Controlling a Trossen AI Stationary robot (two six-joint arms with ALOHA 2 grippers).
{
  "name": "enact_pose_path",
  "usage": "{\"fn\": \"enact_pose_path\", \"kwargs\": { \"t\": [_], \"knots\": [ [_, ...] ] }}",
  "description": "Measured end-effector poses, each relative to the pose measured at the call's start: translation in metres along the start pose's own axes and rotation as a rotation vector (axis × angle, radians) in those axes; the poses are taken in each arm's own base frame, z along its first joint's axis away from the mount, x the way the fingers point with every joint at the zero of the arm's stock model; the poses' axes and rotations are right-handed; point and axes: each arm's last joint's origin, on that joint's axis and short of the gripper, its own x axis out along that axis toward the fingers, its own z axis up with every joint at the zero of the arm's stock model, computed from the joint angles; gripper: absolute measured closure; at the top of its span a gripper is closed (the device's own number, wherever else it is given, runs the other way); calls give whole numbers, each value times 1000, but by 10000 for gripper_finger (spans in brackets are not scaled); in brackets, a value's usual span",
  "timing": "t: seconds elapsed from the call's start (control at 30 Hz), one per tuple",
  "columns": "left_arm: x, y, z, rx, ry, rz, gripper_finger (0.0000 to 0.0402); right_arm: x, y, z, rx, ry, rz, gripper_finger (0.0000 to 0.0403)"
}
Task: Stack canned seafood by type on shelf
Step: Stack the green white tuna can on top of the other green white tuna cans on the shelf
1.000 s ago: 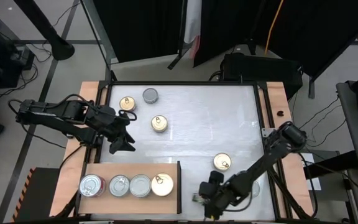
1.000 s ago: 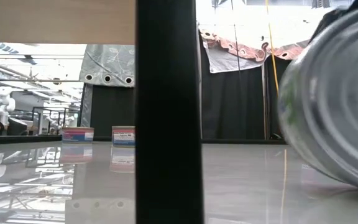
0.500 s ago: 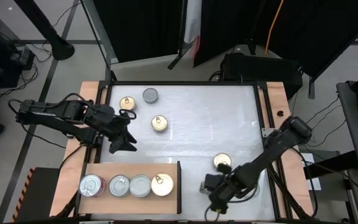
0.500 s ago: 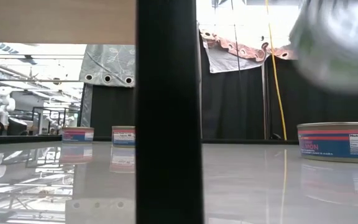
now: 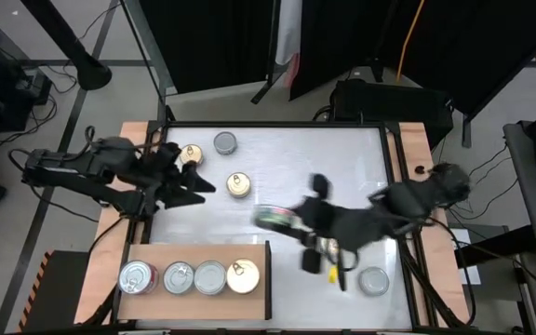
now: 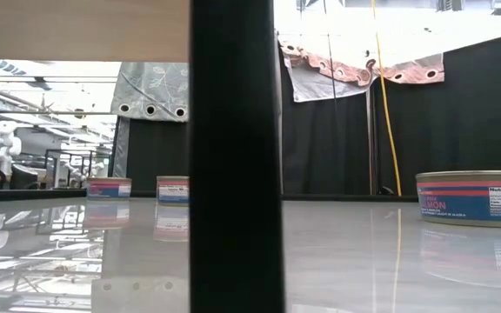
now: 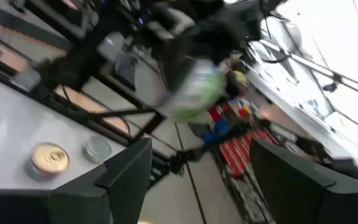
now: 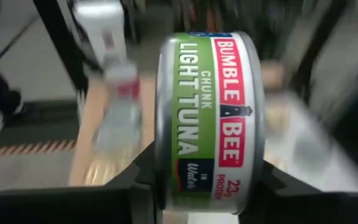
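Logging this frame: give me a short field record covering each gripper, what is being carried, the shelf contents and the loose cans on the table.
right gripper: shut on a green-labelled Bumble Bee chunk light tuna can, held on edge above mid-table
left gripper: open, empty, at the table's left side near the gold-lidded cans
shelf: four cans in a row, three silver-lidded and one gold-lidded at the right end beside the dark upright edge
loose cans: three gold-lidded cans, a grey-lidded can, a silver-lidded can
low view: salmon can standing on the tabletop
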Motion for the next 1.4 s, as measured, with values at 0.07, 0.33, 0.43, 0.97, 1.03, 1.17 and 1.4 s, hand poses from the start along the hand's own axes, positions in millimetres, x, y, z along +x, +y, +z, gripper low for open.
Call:
{"fn": "enact_pose_path", "kwargs": {
  "t": [0.07, 0.33, 0.43, 0.97, 1.03, 1.17, 1.4],
  "knots": [
    [-5, -1, 1, -1, -16, 20, 132, 17, 6, 20, -132, -121, 5, 288],
    [-41, -8, 4, 46, -114, 94, 132, 90, 37, 21, -639, -213, -123, 275],
    [-55, -8, 4, 56, -162, 162, 132, 115, 45, 8, -781, -163, -184, 265],
    [-64, -5, -4, 22, -73, 201, 132, 157, 79, -26, -1093, -156, -119, 268],
    [-60, -7, -8, 7, -1, 138, 132, 156, 81, -26, -1073, -165, -98, 270],
    [-53, -12, -14, 4, 96, 39, 132, 156, 83, -29, -1072, -154, -48, 271],
    [-34, -31, -33, 255, 241, -99, 132, 158, 78, -24, -936, -171, -82, 272]
  ]
}}
